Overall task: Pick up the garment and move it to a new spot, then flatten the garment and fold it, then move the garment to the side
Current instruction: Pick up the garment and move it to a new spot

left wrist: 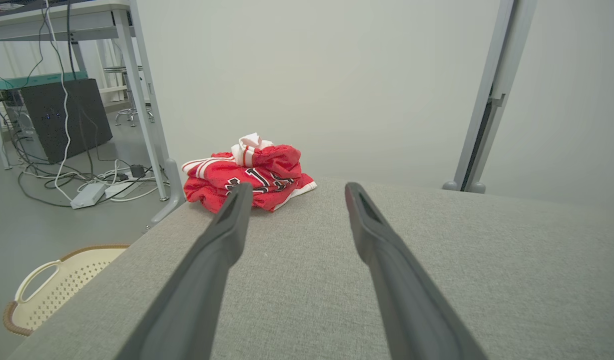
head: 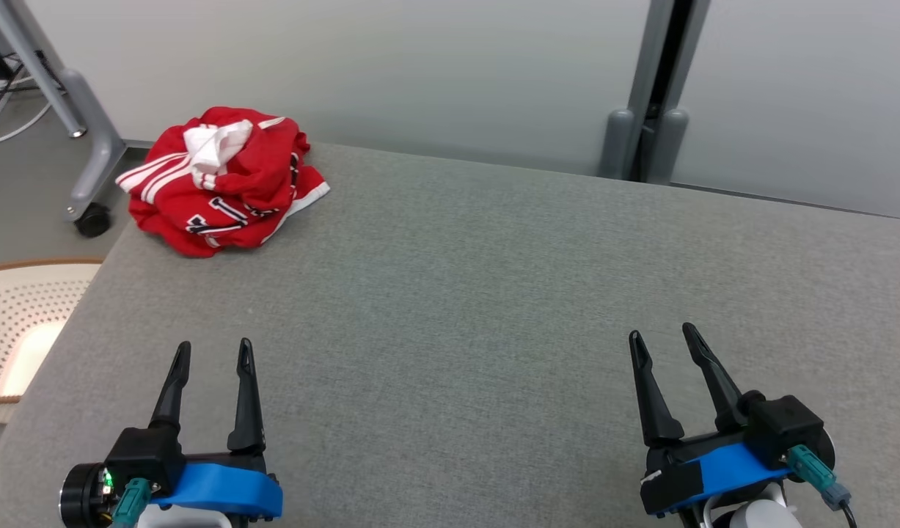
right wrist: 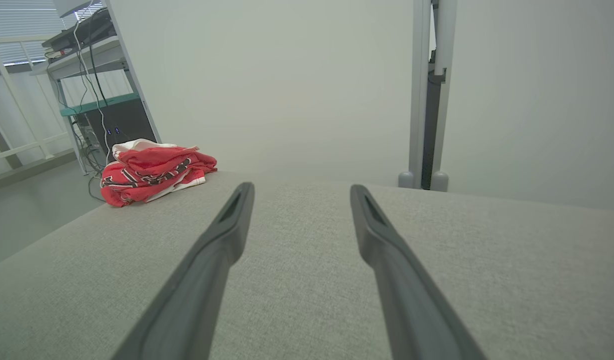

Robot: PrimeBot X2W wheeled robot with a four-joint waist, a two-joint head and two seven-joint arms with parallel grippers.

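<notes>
A crumpled red garment [head: 226,180] with white stripes and dark lettering lies bunched at the far left corner of the grey padded table [head: 494,293]. The left wrist view has the garment [left wrist: 251,177] just beyond the fingertips, and in the right wrist view the garment [right wrist: 154,170] sits far off to the left. My left gripper [head: 213,346] hovers open near the front left of the table, well short of the garment. Open too, my right gripper [head: 662,334] is at the front right. Nothing is between either pair of fingers.
A cream perforated laundry basket [head: 20,330] stands on the floor left of the table. A wheeled desk leg [head: 90,169] and cables [left wrist: 86,185] lie beyond the table's left corner. A grey wall with a vertical post [head: 651,95] runs behind the table.
</notes>
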